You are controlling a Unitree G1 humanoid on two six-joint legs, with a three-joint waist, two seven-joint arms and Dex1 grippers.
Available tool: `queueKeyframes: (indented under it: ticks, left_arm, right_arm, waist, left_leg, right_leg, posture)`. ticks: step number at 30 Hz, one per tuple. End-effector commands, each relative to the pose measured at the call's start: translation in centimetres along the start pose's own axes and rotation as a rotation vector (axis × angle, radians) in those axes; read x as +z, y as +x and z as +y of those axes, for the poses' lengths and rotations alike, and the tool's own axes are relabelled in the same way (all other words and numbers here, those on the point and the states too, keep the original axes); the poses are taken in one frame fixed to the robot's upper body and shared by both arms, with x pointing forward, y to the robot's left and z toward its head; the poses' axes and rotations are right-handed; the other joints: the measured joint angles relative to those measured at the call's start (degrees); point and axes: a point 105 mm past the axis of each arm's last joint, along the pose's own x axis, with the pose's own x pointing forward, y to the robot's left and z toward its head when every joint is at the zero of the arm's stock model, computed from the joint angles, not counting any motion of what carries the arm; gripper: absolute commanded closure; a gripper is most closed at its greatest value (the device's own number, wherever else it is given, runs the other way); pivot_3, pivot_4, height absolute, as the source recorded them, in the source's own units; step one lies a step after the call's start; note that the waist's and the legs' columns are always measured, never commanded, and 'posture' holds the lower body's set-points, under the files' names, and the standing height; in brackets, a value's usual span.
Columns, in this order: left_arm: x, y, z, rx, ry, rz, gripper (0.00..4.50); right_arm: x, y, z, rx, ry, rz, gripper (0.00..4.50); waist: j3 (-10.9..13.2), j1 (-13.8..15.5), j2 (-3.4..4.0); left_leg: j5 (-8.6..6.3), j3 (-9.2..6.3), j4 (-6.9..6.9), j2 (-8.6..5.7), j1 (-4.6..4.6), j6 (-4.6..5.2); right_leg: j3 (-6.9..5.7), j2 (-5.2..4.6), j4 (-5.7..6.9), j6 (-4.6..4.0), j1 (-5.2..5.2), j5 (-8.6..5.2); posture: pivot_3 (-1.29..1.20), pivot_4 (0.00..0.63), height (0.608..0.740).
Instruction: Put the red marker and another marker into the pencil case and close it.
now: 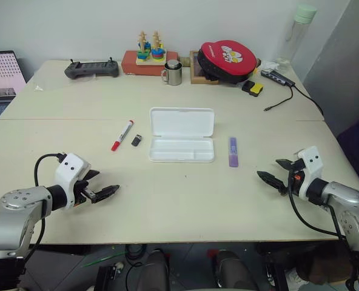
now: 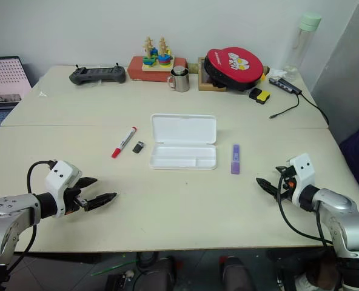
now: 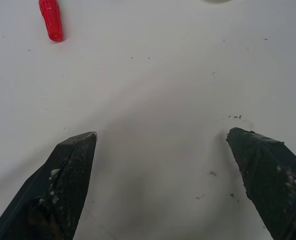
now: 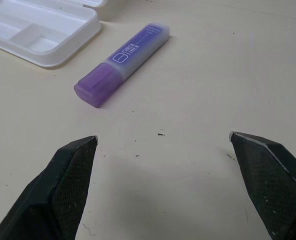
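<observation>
The white plastic hinged pencil case point(image 1: 182, 142) lies open mid-table, its tray empty. The slim white-barrelled red marker point(image 1: 122, 134) rests to its left, apart from it, with a small black cap point(image 1: 136, 140) between them; the thick lavender marker point(image 4: 121, 64) lies just right of the case. The left gripper point(image 1: 102, 192) and right gripper point(image 1: 275, 174) both hang spread wide, holding nothing. Each arm should probably reach for its nearer marker, closing across the barrel's middle. The cream table point(image 1: 185, 206) looks slightly speckled; a controller point(image 1: 91, 69), metal mug point(image 1: 173, 74) and red pouch point(image 1: 227, 59) line the far edge.
</observation>
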Motion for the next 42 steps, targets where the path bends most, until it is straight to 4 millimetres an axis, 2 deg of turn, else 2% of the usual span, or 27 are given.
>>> queueKeyframes:
  ticks: [1, 14, 20, 29, 30, 33, 35, 38, 40, 42]
  left_arm:
    - [1.0, -0.2, 0.4, 0.014, 0.027, -0.026, 0.0]
    - [1.4, 0.4, 0.0, -0.011, 0.036, -0.035, 0.0]
    - [0.6, 0.3, -0.1, -0.013, 0.028, -0.008, 0.0]
    - [1.0, 0.2, 0.0, -0.015, 0.04, -0.015, 0.0]
    - [1.1, 0.2, -0.1, -0.019, 0.045, -0.019, 0.0]
    - [3.4, 0.2, -0.9, -0.06, 0.038, -0.136, 0.0]
    - [4.3, 0.0, -1.5, -0.096, 0.016, -0.192, 0.0]
    - [6.8, 0.6, -3.7, -0.223, 0.006, -0.326, 0.0]
    - [8.0, 1.0, -4.3, -0.253, 0.017, -0.387, 0.0]
    - [9.2, 1.4, -5.0, -0.286, 0.014, -0.456, 0.0]
  right_arm:
    - [1.5, -0.6, -0.7, -0.024, -0.045, -0.044, 0.04]
    - [1.8, -0.7, -0.6, -0.022, -0.05, -0.051, 0.04]
    - [1.8, -0.8, -0.7, -0.024, -0.054, -0.051, 0.04]
    - [2.3, -0.3, -0.3, 0.001, -0.063, -0.07, 0.04]
    - [2.9, -0.3, 0.1, 0.023, -0.072, -0.086, 0.04]
    - [6.1, -0.1, 3.2, 0.188, -0.159, -0.166, 0.04]
    - [7.1, 0.2, 4.3, 0.248, -0.184, -0.182, 0.04]
    - [7.5, 2.6, 6.7, 0.416, -0.253, -0.055, 0.04]
    - [8.0, 4.1, 7.7, 0.479, -0.305, -0.034, 0.04]
    - [7.6, 5.9, 9.3, 0.563, -0.369, 0.022, 0.04]
  waist:
    - [0.0, 0.0, 0.0]
    - [0.0, 0.0, 0.0]
    - [0.0, 0.0, 0.0]
    - [0.0, 0.0, 0.0]
    - [0.0, 0.0, 0.0]
    - [0.0, 0.0, 0.01]
    - [0.0, -0.1, 0.02]
    - [0.0, -0.4, 0.01]
    - [0.0, -0.4, -0.01]
    - [0.0, -0.6, -0.01]
  left_leg:
    - [0.0, 0.0, 0.0, 0.0, 0.0, 0.0]
    - [0.0, 0.0, 0.0, 0.0, 0.0, 0.0]
    - [0.0, 0.0, 0.01, 0.0, 0.0, 0.0]
    - [0.0, 0.0, 0.01, 0.0, 0.0, 0.0]
    - [0.0, 0.0, 0.01, 0.0, 0.01, 0.0]
    - [0.0, 0.0, 0.01, 0.0, 0.0, 0.0]
    - [0.0, 0.0, 0.01, 0.0, 0.0, 0.0]
    - [0.0, 0.01, 0.05, 0.01, 0.01, 0.0]
    - [0.01, 0.0, 0.09, 0.01, 0.03, 0.01]
    - [0.01, -0.01, 0.09, 0.02, 0.05, 0.01]
  right_leg:
    - [0.0, 0.0, 0.0, 0.0, 0.0, 0.0]
    - [0.0, 0.0, 0.0, 0.01, 0.01, 0.01]
    - [0.0, 0.0, 0.01, 0.02, 0.01, 0.01]
    - [0.0, 0.0, 0.01, 0.02, 0.01, 0.01]
    - [0.0, 0.0, 0.01, 0.02, 0.01, 0.01]
    - [0.01, 0.0, 0.01, 0.02, 0.01, 0.01]
    - [0.01, 0.0, 0.03, 0.03, 0.0, 0.02]
    - [0.0, 0.01, 0.03, 0.07, 0.02, 0.04]
    - [-0.01, 0.01, 0.04, 0.09, 0.05, 0.06]
    - [-0.03, 0.02, 0.04, 0.09, 0.09, 0.06]
  posture:
    - [0.0, 0.15, 0.74]
    - [0.0, 0.15, 0.74]
    - [0.0, 0.15, 0.74]
    - [0.0, 0.15, 0.74]
    - [0.0, 0.15, 0.74]
    - [0.0, 0.15, 0.74]
    - [0.0, 0.15, 0.74]
    - [0.0, 0.15, 0.74]
    - [0.0, 0.15, 0.74]
    - [0.0, 0.15, 0.74]
